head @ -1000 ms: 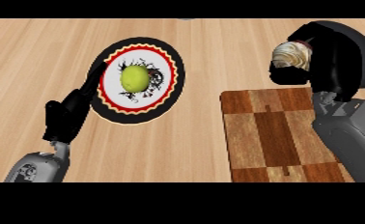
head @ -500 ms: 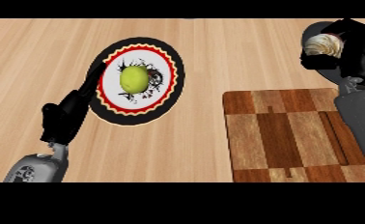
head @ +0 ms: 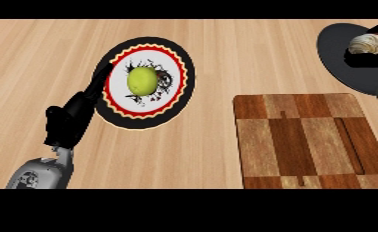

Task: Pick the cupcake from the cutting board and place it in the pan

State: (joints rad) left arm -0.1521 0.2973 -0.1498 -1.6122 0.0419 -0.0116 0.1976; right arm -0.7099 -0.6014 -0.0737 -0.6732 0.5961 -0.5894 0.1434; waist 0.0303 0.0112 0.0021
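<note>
Wooden counter fills the head view; on it, toward five o'clock, lies the checkered cutting board, bare of any cupcake, which suggests the pick is already done; at about ten o'clock from the board sits a patterned plate with a green fruit at its centre, apparently no part of the job; at two o'clock, cut by the frame's edge, is the dark pan; the cupcake, pale and swirled, shows over the pan's inner part, so the placing looks nearly complete, though whether it rests on the pan or is held above it cannot be told; the right hand is not clearly visible, only a dark shape beneath the cupcake, so its fingers cannot be judged; the left hand rests at eight o'clock beside the plate, fingers straight and relaxed, holding nothing, likely parked clear of the working side.
</note>
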